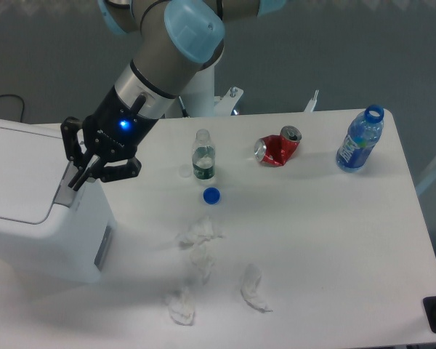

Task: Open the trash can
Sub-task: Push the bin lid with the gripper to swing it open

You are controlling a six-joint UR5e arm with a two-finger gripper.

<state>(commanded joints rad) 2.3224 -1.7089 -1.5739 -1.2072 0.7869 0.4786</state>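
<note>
The trash can [36,240] is a big white bin at the table's left edge. Its flat lid [18,167] lies down, closed. A grey push tab [63,192] sits at the lid's right edge, and a grey panel [102,247] is on the bin's side. My gripper [75,182] points down-left with its black fingertips together. The tips are on or just over the top of the push tab; I cannot tell whether they press it. Nothing is held between the fingers.
A small clear bottle [203,156] stands mid-table with a blue cap [211,195] in front of it. Further right lie a crushed red can [277,147] and a blue water bottle [360,140]. Crumpled tissues [200,240] lie scattered toward the front edge.
</note>
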